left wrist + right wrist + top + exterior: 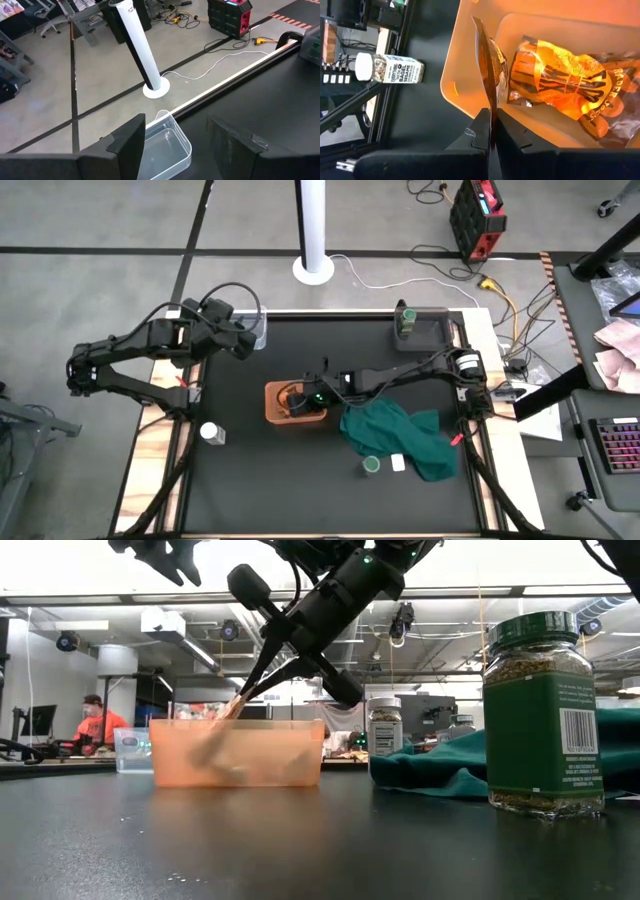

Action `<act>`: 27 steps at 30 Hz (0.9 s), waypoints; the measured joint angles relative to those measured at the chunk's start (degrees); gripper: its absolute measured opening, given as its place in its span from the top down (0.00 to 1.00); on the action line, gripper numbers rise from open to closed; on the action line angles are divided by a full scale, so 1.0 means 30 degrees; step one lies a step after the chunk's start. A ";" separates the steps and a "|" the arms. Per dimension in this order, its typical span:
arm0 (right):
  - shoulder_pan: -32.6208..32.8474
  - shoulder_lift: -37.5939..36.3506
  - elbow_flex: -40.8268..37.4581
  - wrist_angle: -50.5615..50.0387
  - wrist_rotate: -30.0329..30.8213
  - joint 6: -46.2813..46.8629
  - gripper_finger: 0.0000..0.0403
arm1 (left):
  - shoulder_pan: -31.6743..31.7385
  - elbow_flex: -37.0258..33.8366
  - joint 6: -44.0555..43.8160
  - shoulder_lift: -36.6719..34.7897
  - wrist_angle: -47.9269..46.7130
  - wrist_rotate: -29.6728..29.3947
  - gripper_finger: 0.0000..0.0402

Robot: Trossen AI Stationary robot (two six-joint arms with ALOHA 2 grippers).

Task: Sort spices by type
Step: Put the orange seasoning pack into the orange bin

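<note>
The step in hand looks like filing a foil packet with its own kind. The right gripper (491,131) is hanging over the orange bin (276,402) near the worktop's (300,500) centre, its fingers clamped together on the edge of a thin brown packet (486,75), which is standing on edge and dipping into the bin. An orange-red packet (560,82) is already lying flat inside, just beside the held one. In the low view the right gripper is reaching down at a slant into the bin from the 1 o'clock side.

Judging from this, the next move is calling for the fingers to part so the packet drops flat, then for the arm to lift straight out without dragging the bin's wall.

The left gripper (175,145) is waiting at about 10 o'clock on the worktop, above the clear bin (165,147), with its fingers well apart and holding nothing.

Other spices are still waiting to be sorted: a white-capped jar (211,433) is standing upright at roughly 8 o'clock near the worktop's edge, a green-capped jar (371,465) is sitting at about 5 o'clock beside the green cloth (405,438), and another green-capped jar (406,319) is standing in the grey bin (432,330) at 1 o'clock.
</note>
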 joint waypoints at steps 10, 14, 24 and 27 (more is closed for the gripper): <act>0.0000 0.0000 0.0007 -0.0046 -0.0405 -0.0294 0.97 | 0.0000 0.0007 -0.0007 0.0007 0.0007 0.0000 0.52; 0.0000 0.0000 0.0007 -0.0032 -0.0577 -0.0571 0.97 | 0.0000 0.0004 -0.0007 0.0007 0.0018 0.0007 0.52; 0.0000 -0.0029 0.0117 -0.0017 -0.0587 -0.0672 0.76 | 0.0000 0.0003 -0.0015 0.0015 0.0054 0.0007 0.52; 0.0000 -0.0041 0.0117 -0.0016 -0.0782 -0.0686 0.66 | 0.0000 0.0007 -0.0015 0.0015 0.0059 0.0007 0.52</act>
